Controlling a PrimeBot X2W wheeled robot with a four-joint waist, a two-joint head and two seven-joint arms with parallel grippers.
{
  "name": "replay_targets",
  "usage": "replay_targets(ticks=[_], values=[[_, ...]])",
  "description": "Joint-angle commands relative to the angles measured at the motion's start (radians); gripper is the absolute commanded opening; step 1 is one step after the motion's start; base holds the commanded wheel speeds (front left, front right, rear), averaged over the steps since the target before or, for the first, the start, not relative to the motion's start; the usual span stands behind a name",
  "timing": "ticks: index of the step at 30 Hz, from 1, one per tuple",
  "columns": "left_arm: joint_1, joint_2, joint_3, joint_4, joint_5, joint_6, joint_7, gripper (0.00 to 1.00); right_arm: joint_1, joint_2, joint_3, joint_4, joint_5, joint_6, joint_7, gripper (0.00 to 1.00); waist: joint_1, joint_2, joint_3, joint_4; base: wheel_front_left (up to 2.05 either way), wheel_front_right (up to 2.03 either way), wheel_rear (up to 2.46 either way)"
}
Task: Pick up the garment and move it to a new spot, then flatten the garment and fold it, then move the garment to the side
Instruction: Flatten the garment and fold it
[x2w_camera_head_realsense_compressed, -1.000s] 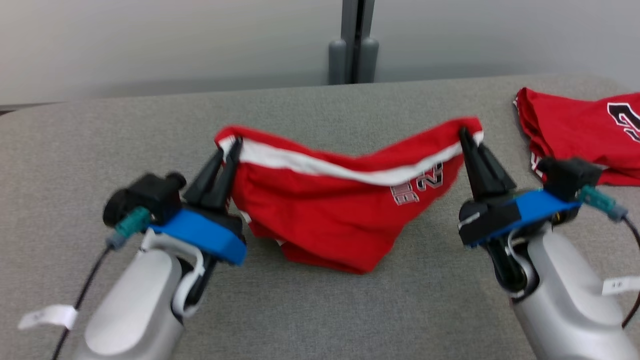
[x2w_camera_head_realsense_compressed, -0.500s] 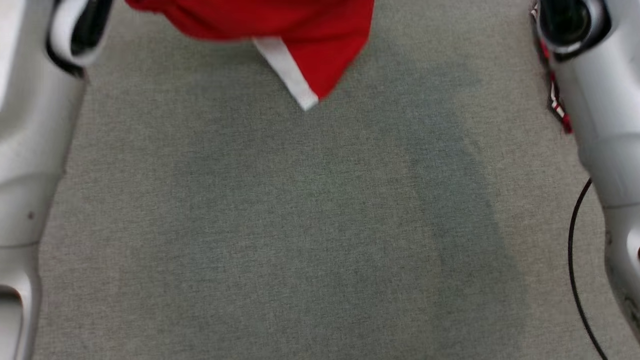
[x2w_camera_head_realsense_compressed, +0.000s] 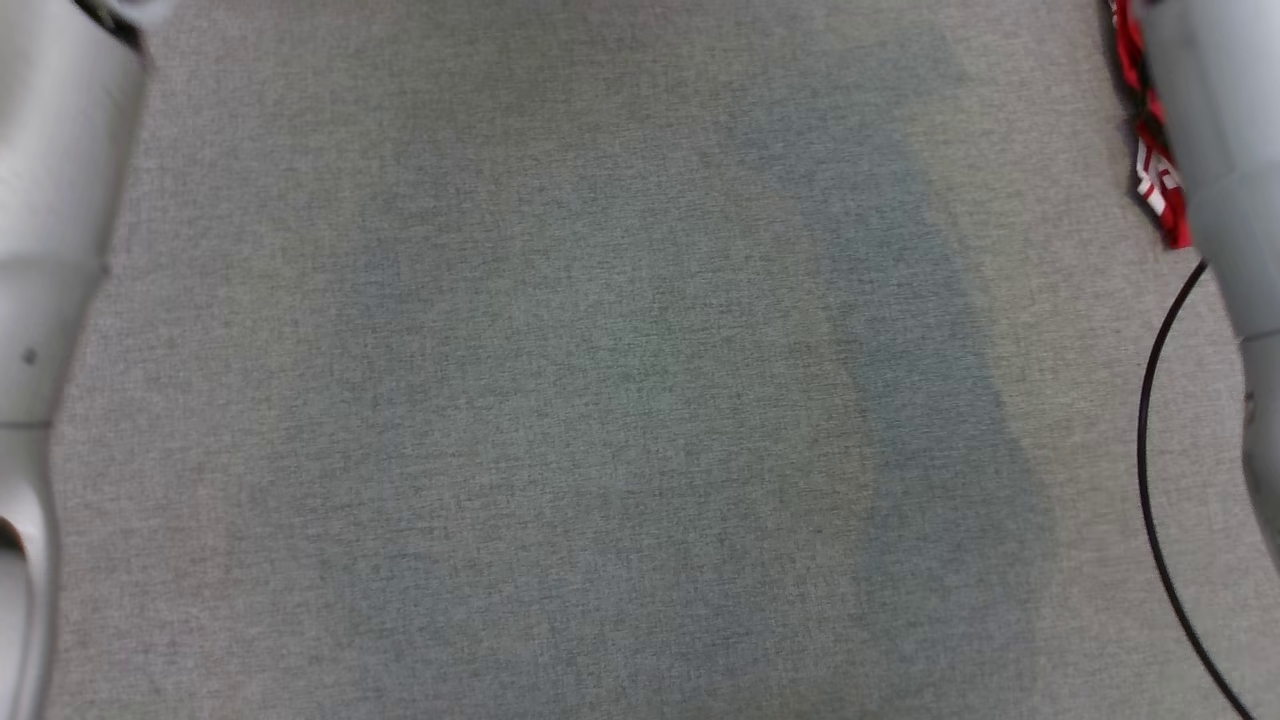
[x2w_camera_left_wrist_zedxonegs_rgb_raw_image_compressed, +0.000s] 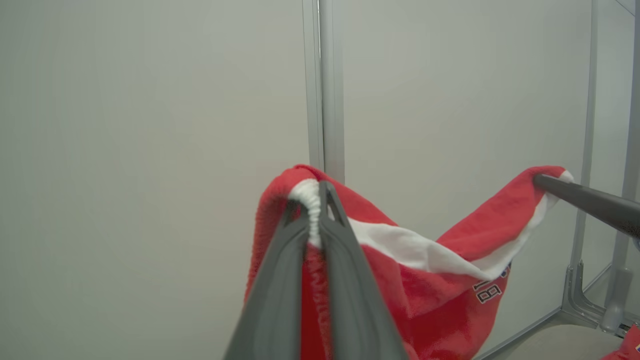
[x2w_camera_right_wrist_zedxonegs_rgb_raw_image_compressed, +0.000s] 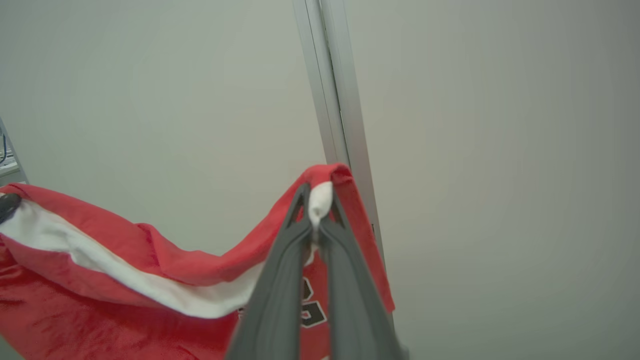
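The left hand (x2w_camera_left_wrist_zedxonegs_rgb_raw_image_compressed: 314, 197) is clamped on one white-banded corner of the red garment (x2w_camera_left_wrist_zedxonegs_rgb_raw_image_compressed: 430, 285), low centre of its wrist view. The right hand (x2w_camera_right_wrist_zedxonegs_rgb_raw_image_compressed: 316, 202) pinches the opposite corner. The cloth sags between them, held up before a pale wall (x2w_camera_left_wrist_zedxonegs_rgb_raw_image_compressed: 150, 125).

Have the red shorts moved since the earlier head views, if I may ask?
Yes, upward: the other red garment stays at the head view's right edge, while the red shorts rose out past its top.
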Motion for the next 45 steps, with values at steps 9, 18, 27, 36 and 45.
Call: replay_targets(ticks=[9,18,27,36,45], values=[[0.299,0.006,-0.023,-0.024,-0.077,-0.002,-0.036,0.0,0.276,-0.012,0.059,-0.038,0.024,0.0,-0.007,0.0,-0.0001,0.0,-0.014,0.012,0.0,0.0,0.0],[0.743,-0.008,0.077,-0.195,-0.006,-0.002,-0.036,0.0,0.657,-0.062,0.095,-0.188,0.042,0.0,-0.007,0.0,-0.0001,0.0,-0.122,0.015,0.0,0.0,0.0],[1.114,-0.048,0.143,-0.316,0.047,0.002,-0.036,0.0,0.995,-0.098,0.127,-0.298,0.079,0.0,-0.007,0.0,-0.0001,0.0,-0.258,0.01,0.0,0.0,0.0],[1.363,-0.095,0.143,-0.369,0.067,0.006,-0.037,0.0,1.255,-0.129,0.08,-0.403,0.137,0.0,-0.007,0.0,-0.0001,0.0,-0.365,0.023,0.0,0.0,0.0],[1.488,-0.112,0.134,-0.422,0.099,0.017,-0.037,0.0,1.463,-0.13,-0.038,-0.556,0.139,0.0,0.037,0.0,-0.0001,0.0,-0.395,0.075,0.0,0.0,0.0]])
